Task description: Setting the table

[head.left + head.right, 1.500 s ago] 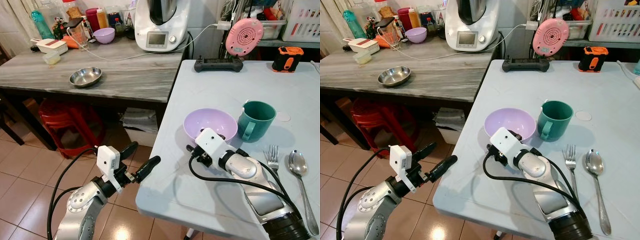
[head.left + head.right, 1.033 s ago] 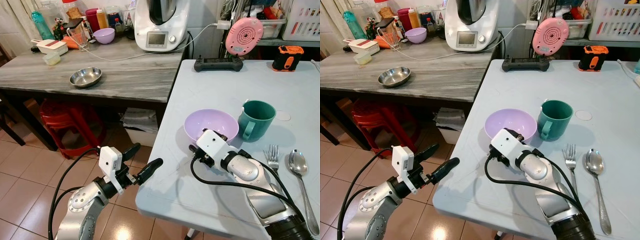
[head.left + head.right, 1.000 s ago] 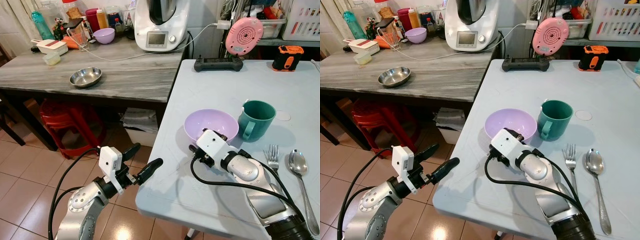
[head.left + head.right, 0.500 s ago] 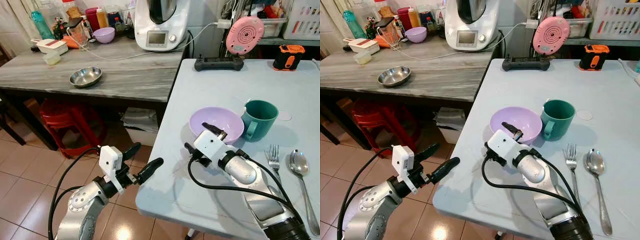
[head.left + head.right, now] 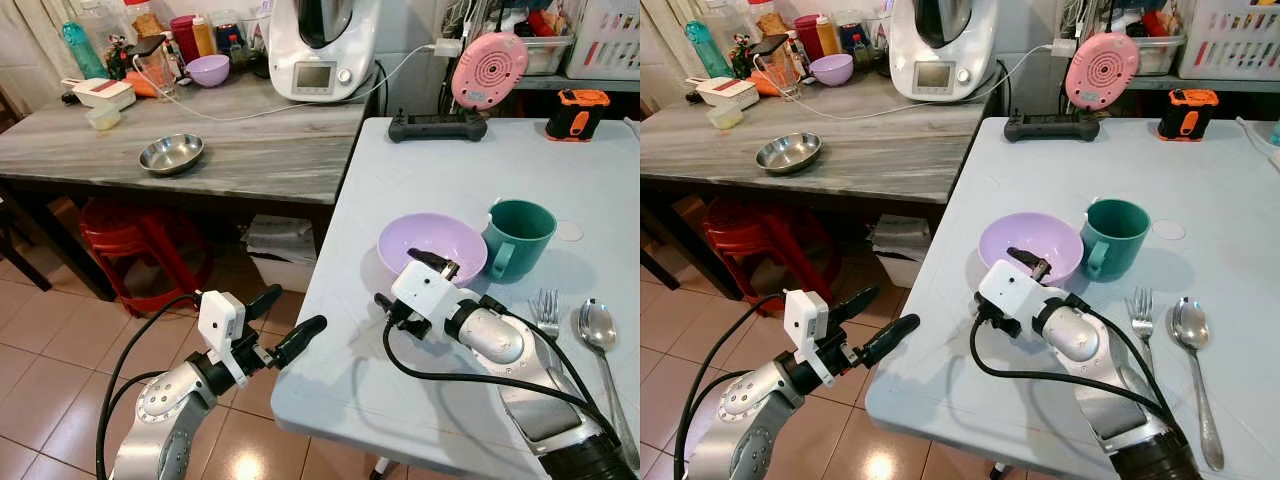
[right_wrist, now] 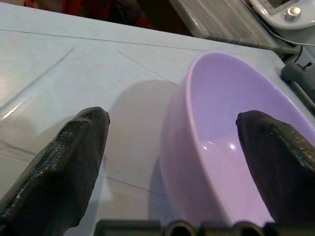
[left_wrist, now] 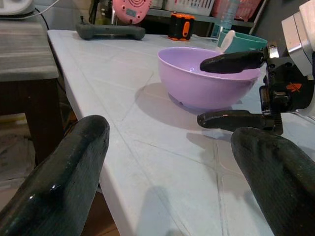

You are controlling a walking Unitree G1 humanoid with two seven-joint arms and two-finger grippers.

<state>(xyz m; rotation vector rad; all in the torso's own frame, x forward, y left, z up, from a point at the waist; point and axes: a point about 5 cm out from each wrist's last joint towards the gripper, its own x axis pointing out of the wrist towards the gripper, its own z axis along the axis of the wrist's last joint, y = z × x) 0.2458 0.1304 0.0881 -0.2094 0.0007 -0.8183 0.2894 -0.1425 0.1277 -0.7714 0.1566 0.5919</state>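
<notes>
The right pincer (image 5: 415, 280) sits at the near rim of the lavender bowl (image 5: 431, 244), its two black fingers spread apart and straddling the rim: one finger (image 7: 231, 61) reaches over the rim above the bowl's hollow, the other (image 7: 230, 119) lies low outside the wall, close to the light blue tabletop (image 5: 440, 170). From the right wrist view the rim passes between the two fingers, and neither pad can be confirmed as touching the bowl. The bowl stands upright at centre frame in the eye views, just beside a teal mug (image 5: 514, 238) on its right, whose handle is on the side toward the bowl. A fork (image 5: 546, 312) and a spoon (image 5: 600, 345) lie side by side on the tabletop at lower right, apart from the mug. The left pincer (image 5: 284, 320) hangs at lower left, off the tabletop's near left edge and above the tiled floor (image 5: 60, 350), fingers apart and holding nothing. At the far end of the tabletop rest a black controller (image 5: 437, 126), a pink round device (image 5: 488, 70) and an orange-and-black tool (image 5: 576, 113). The grey wood-grain tabletop (image 5: 250, 150) in the upper left carries a steel bowl (image 5: 171, 153), a white kitchen appliance (image 5: 322, 48), a small purple bowl (image 5: 208, 69) and assorted bottles. A red stool (image 5: 135, 250) stands beneath it.
</notes>
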